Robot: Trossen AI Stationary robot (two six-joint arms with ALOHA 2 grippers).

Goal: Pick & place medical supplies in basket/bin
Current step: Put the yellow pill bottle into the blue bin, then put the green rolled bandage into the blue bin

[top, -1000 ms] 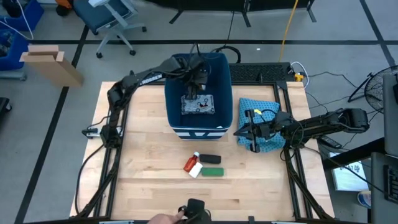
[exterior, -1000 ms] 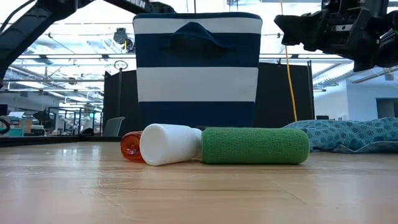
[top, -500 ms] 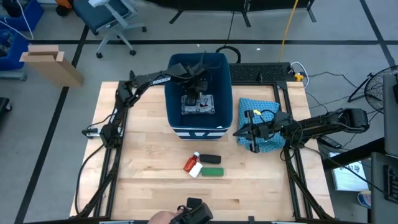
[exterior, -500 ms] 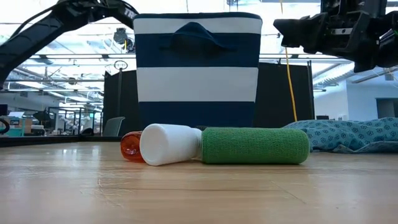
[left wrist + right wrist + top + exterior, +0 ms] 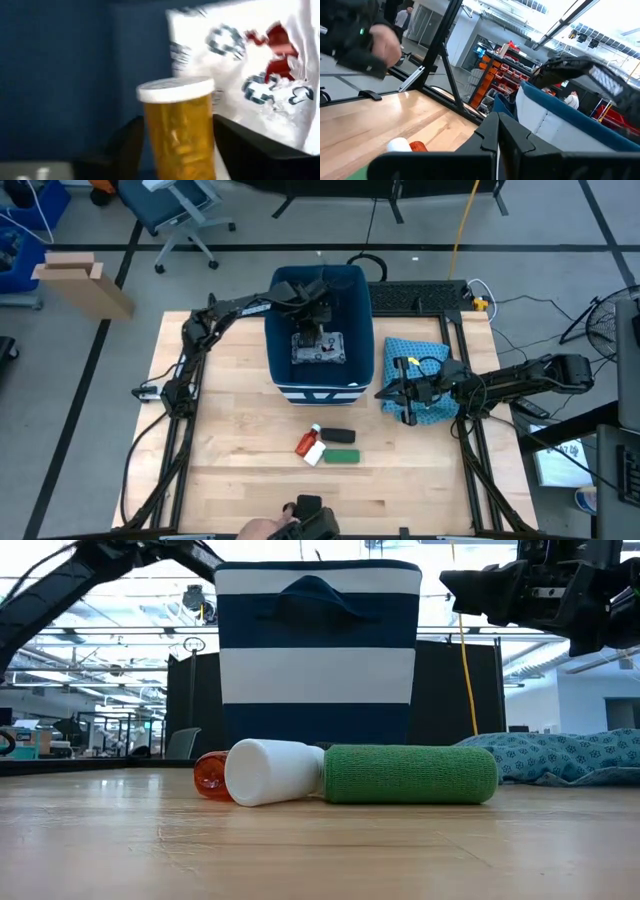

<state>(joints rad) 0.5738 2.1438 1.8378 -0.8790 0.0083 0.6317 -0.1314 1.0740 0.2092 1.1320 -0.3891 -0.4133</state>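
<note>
The dark-blue bin (image 5: 318,385) stands at the table's far middle, and the flat white packet (image 5: 320,348) lies in it. My left gripper (image 5: 313,328) reaches into the bin from above, opening around the orange pill bottle (image 5: 177,132). The packet shows behind the bottle in the left wrist view (image 5: 255,75). The red bottle with white cap (image 5: 309,446), the black oblong (image 5: 339,436) and the green oblong (image 5: 342,456) lie on the table in front of the bin. My right gripper (image 5: 384,392) is shut and empty, beside the bin's right side, over the blue patterned cloth (image 5: 420,378). My left gripper has the orange pill bottle's body (image 5: 150,145) between its two fingers, below the white cap (image 5: 175,90). The fingers point down into the bin and lie along the bottle. The cap end sticks out past the fingertips, toward the packet.
A person's hand with a dark object (image 5: 300,515) shows at the table's near edge. In the low view the white cap (image 5: 270,772) and the green oblong (image 5: 410,774) lie in front of the bin (image 5: 318,650). Bare wood lies to the left and right of the supplies.
My left arm's elbow has swung toward the table's far edge and a little right, while its gripper has stayed over the bin's inside. The hand at the near edge has shifted a little.
</note>
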